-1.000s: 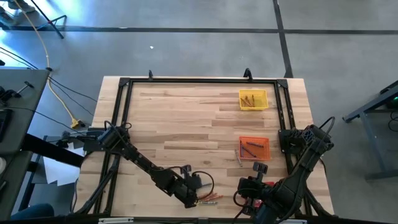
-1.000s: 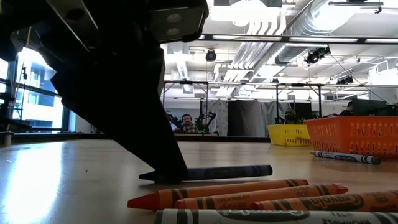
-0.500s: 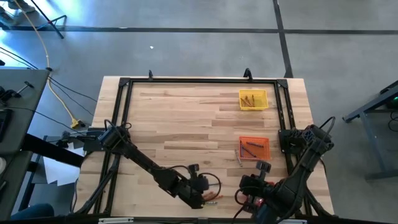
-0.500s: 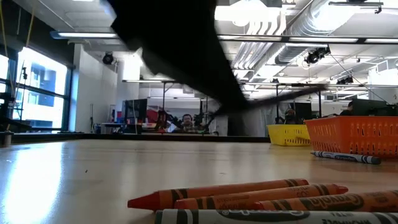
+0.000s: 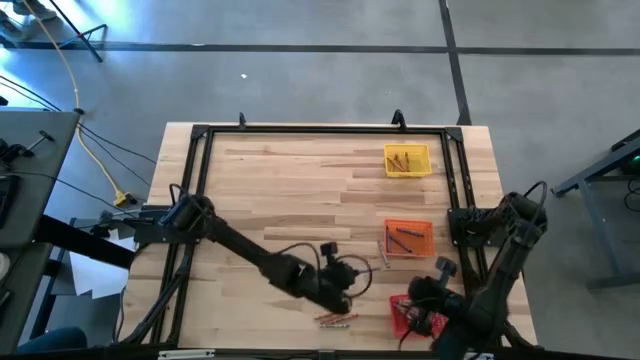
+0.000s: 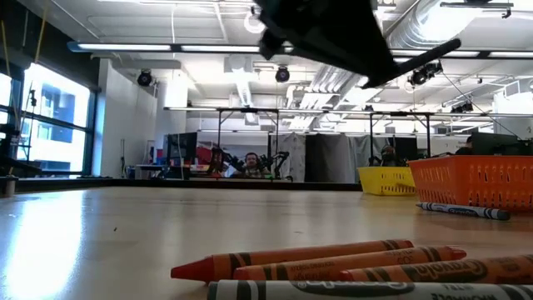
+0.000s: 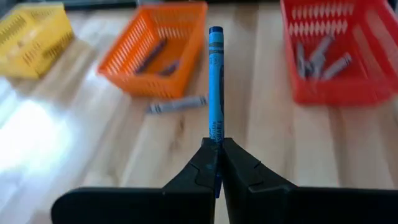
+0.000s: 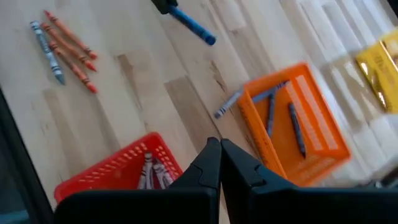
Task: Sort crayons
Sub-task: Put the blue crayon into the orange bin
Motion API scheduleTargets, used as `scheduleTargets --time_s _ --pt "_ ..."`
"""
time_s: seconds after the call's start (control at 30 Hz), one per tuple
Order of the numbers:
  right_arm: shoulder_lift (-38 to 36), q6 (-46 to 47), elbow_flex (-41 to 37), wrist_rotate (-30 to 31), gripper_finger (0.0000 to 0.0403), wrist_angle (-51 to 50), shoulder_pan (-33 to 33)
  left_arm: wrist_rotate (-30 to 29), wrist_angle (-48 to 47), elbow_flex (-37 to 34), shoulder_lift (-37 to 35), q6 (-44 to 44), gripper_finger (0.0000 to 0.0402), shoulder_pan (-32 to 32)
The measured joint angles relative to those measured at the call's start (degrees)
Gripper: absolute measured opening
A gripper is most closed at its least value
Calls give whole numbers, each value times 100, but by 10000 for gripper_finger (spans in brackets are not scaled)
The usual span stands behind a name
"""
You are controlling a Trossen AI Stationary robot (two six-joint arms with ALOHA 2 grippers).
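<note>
My left gripper [image 5: 350, 284] hangs over the table's near middle, shut on a blue crayon [image 7: 216, 81]. That crayon also shows in the right wrist view [image 8: 194, 26]. Several orange crayons and a grey one [image 5: 335, 319] lie flat on the table near the front edge, and they also show in the low view [image 6: 333, 267]. My right gripper [image 8: 219, 149] is shut and empty over the red tray [image 8: 118, 163] at the near right. My left gripper pinches the blue crayon by one end [image 7: 216, 134] between its two fingers. The crayon sticks out past the fingertips, tilted up at an angle to them, toward the trays on the table's right. It is lifted clear of the table.
An orange tray [image 5: 408, 238] with blue crayons stands at the right. A grey-blue crayon [image 5: 383, 250] lies beside it. A yellow tray [image 5: 407, 160] with crayons stands at the far right. The red tray [image 7: 336, 56] holds grey crayons. A black frame [image 5: 200, 135] borders the table.
My left gripper has lifted the blue crayon off the table from beside the orange crayons. It has carried it up and toward the table's right, toward the orange tray. My right arm has shifted toward the table's right edge. The loose crayons have stayed put.
</note>
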Motion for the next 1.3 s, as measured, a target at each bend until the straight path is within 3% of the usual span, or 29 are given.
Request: scheduleTargets --time_s 0.3,0.5,0.8,1.3 --pt "-1080 2270 -1438 391 0 3 894 827 1694 2 -2 1059 0 710" --pt "-1422 3199 -2201 437 0 -2 1228 1340 2386 4 -2 1268 0 1181" --pt "-1491 3380 -2562 398 0 3 1253 2208 3268 101 384 1116 0 1671" --pt "-1491 3358 -2553 428 0 3 1253 2557 2850 1768 1866 983 0 1912"
